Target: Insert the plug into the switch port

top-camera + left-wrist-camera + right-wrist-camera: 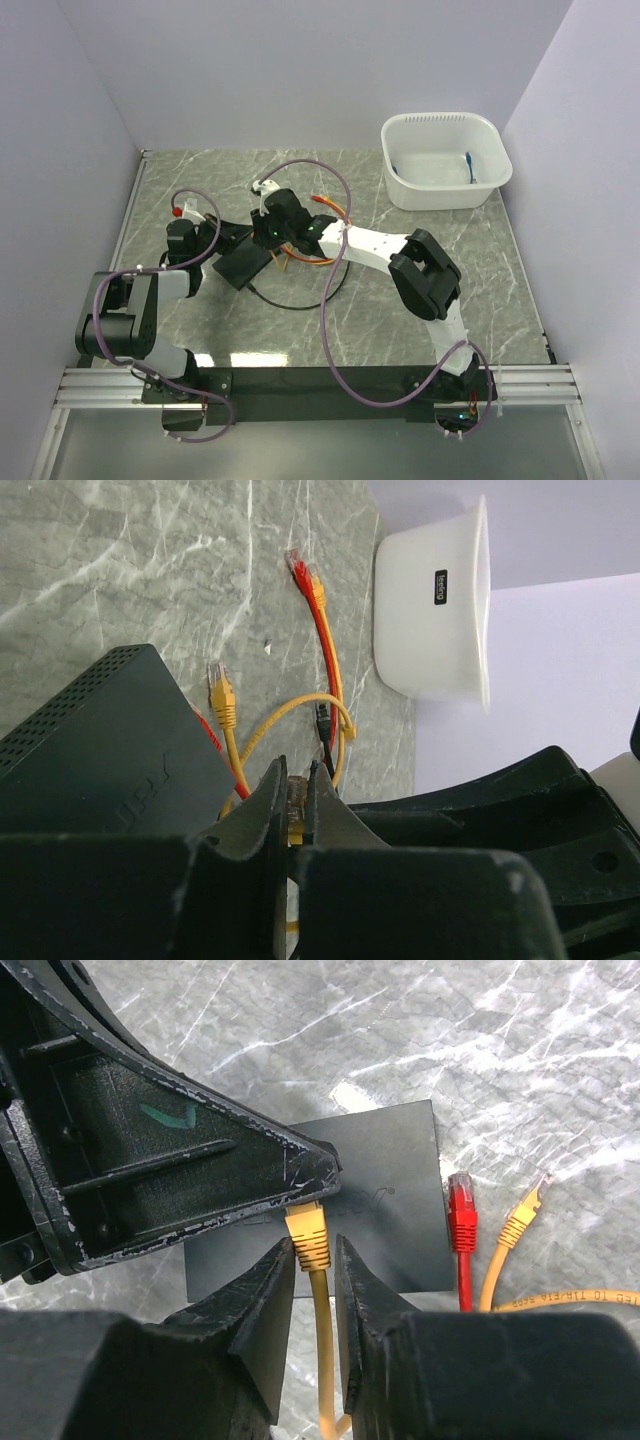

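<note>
The thin black switch box (243,266) lies flat on the table; its ports do not show in any view. It also shows in the left wrist view (110,750) and the right wrist view (380,1190). My left gripper (296,780) is shut on the head of a yellow plug (295,802), held above the box. In the right wrist view my right gripper (312,1245) stands open around that plug's boot (309,1238), with a small gap on one side. The two grippers meet over the box (262,233).
Loose cables lie right of the box: a red plug (460,1205), a yellow plug (520,1222), an orange plug (316,582) and a black cable (290,300). A white tub (445,160) stands at the back right. Purple arm cables arch over the middle.
</note>
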